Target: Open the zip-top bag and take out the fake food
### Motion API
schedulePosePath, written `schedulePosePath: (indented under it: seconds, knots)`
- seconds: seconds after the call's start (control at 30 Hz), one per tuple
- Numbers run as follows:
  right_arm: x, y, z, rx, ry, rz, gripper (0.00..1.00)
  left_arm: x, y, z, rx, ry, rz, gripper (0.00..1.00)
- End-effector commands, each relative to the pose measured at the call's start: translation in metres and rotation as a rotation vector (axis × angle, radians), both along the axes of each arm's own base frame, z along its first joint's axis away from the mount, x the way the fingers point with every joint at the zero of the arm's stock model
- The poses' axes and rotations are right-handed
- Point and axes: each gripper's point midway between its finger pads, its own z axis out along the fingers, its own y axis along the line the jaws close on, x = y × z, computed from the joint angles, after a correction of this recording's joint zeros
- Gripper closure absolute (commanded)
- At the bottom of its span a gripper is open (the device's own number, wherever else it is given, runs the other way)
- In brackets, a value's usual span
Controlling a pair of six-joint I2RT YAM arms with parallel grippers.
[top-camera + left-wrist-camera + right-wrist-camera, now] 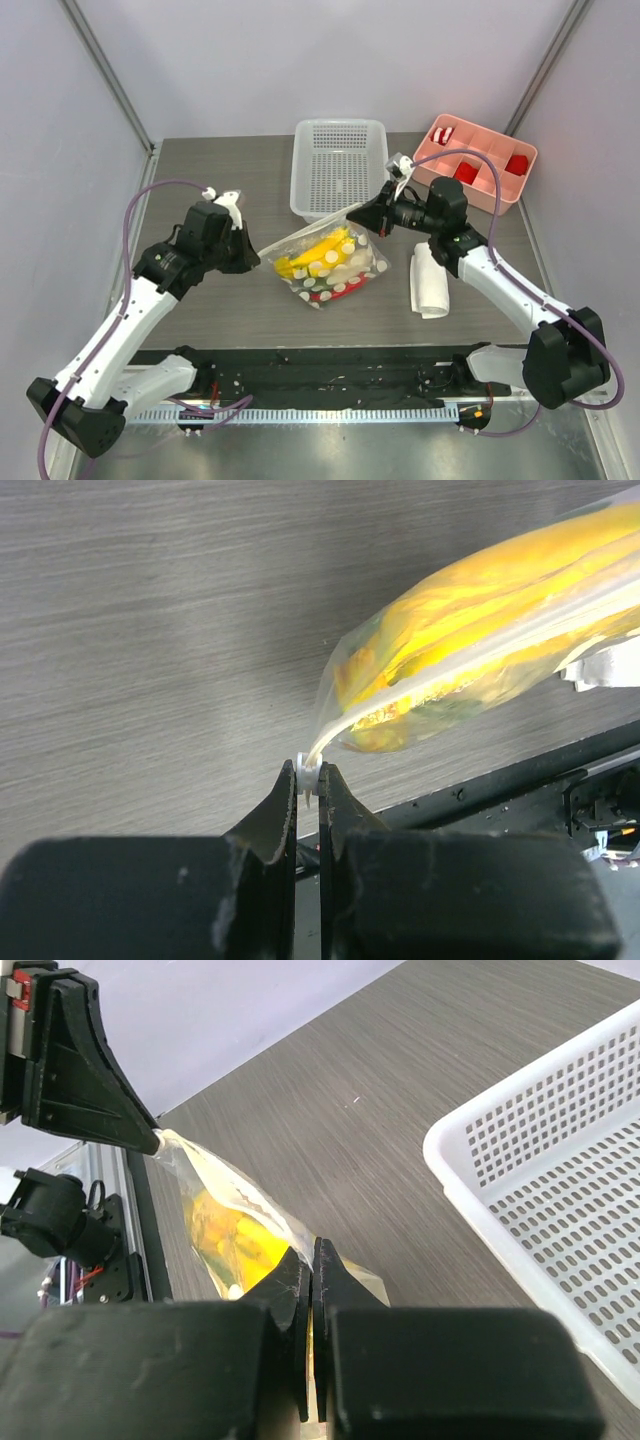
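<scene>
Left tool (308, 772): fingers pressed together, pinching a white corner at one end of the zip-top bag (335, 265).
Right tool (312, 1255): fingers pressed together, pinching the bag's top edge at the opposite end.
Zip-top bag: stretched between the 2 tools, top strip taut, body hanging below it; whether it touches the table (220, 180) cannot be told.
Fake food (318, 256): inside the bag, between the 2 tools; yellow banana (480, 630) uppermost, red piece (325, 293) lower.
White basket (340, 165): just beyond the right tool, on the far side.
Rolled white cloth (430, 282): on the near side of the right tool, beside its arm.
Pink tray (480, 160): farther out past the right tool, holding red blocks (466, 172).
</scene>
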Motion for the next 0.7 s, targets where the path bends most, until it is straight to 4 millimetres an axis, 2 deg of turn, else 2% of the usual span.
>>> schedulePosePath:
  seconds: [0.0, 0.03, 0.07, 0.1, 0.13, 0.17, 0.23, 0.27, 0.3, 0.33, 0.37, 0.4, 0.53, 0.6, 0.67]
  knots:
    - [0.008, -0.002, 0.033, 0.040, -0.118, 0.013, 0.99, -0.017, 0.011, -0.013, 0.032, 0.064, -0.004, 0.93]
    - [0.005, 0.000, 0.032, 0.033, -0.124, 0.034, 0.99, -0.019, 0.003, -0.007, -0.002, 0.047, -0.049, 0.85]
    - [-0.003, 0.001, 0.032, 0.029, -0.139, 0.080, 0.99, -0.021, -0.003, 0.000, -0.019, 0.019, -0.107, 0.65]
    - [-0.009, 0.003, 0.031, 0.030, -0.150, 0.111, 0.99, -0.023, -0.009, 0.008, -0.048, -0.007, -0.147, 0.56]
    - [-0.013, 0.004, 0.031, 0.028, -0.162, 0.137, 0.99, -0.023, -0.020, 0.022, -0.101, -0.054, -0.203, 0.47]
    - [-0.018, 0.005, 0.030, 0.023, -0.164, 0.167, 0.99, -0.021, -0.023, 0.040, -0.121, -0.118, -0.239, 0.31]
    - [-0.030, 0.006, 0.030, 0.014, -0.188, 0.234, 0.99, -0.022, -0.037, 0.066, -0.170, -0.196, -0.334, 0.30]
    - [-0.032, 0.006, 0.030, 0.013, -0.190, 0.251, 0.99, -0.016, -0.043, 0.084, -0.179, -0.268, -0.374, 0.30]
    - [-0.038, 0.008, 0.030, 0.015, -0.192, 0.282, 0.99, -0.012, -0.046, 0.093, -0.180, -0.294, -0.390, 0.32]
    - [-0.040, 0.008, 0.030, 0.017, -0.191, 0.297, 0.99, -0.008, -0.049, 0.099, -0.180, -0.315, -0.412, 0.34]
    - [-0.041, 0.009, 0.029, 0.017, -0.189, 0.308, 0.99, 0.000, -0.055, 0.096, -0.164, -0.302, -0.434, 0.41]
    - [-0.043, 0.010, 0.029, 0.017, -0.191, 0.320, 0.99, 0.004, -0.058, 0.108, -0.147, -0.352, -0.483, 0.46]
    - [-0.045, 0.011, 0.026, 0.014, -0.183, 0.331, 0.99, 0.020, -0.074, 0.110, -0.084, -0.382, -0.601, 0.55]
    - [-0.045, 0.012, 0.027, 0.014, -0.184, 0.335, 0.99, 0.025, -0.082, 0.106, -0.078, -0.362, -0.647, 0.57]
    - [-0.046, 0.011, 0.028, 0.012, -0.186, 0.336, 0.99, 0.020, -0.092, 0.102, -0.073, -0.352, -0.722, 0.59]
